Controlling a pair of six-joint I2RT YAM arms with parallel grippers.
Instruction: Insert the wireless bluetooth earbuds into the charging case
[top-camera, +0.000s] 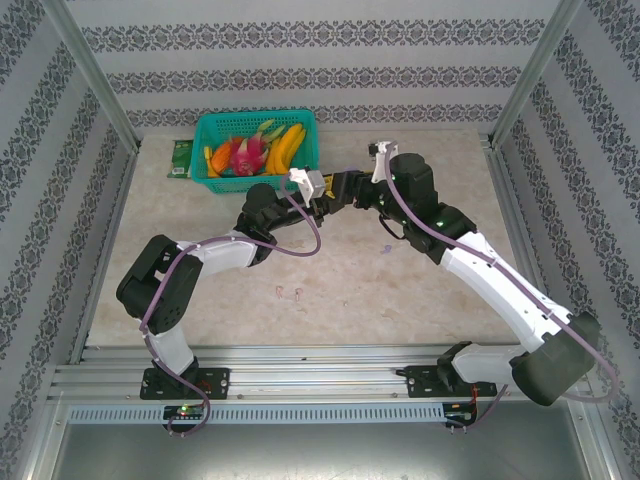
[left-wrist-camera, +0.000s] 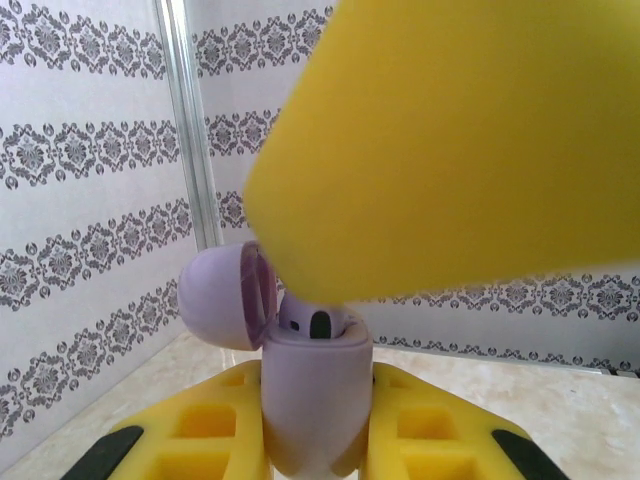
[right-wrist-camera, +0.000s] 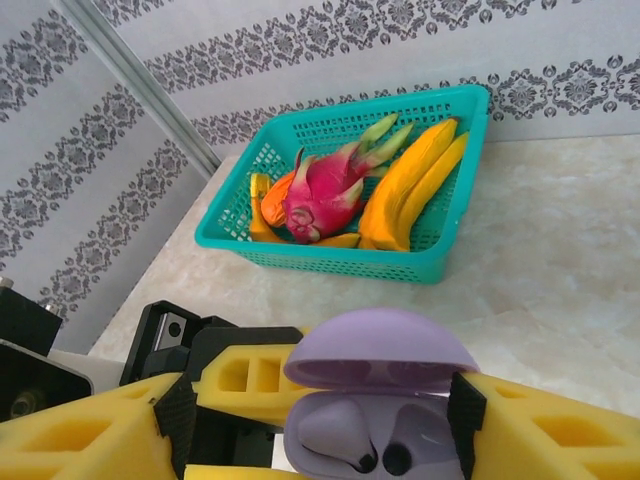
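Clamping the open lilac plastic charging case (left-wrist-camera: 315, 365) was the left end effector (left-wrist-camera: 315, 430); the right end effector (right-wrist-camera: 320, 415) hung spread, empty; one slot (right-wrist-camera: 395, 458) looked unfilled.

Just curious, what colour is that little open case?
The case is pale purple; the right wrist view shows it best.

light: bright, even | shadows: faint | focus: charging case (right-wrist-camera: 380, 355) sharp; left-wrist foreground blurred

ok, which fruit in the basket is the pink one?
The dragon fruit, pink with green scales, in the teal basket; the bananas beside it are yellow.
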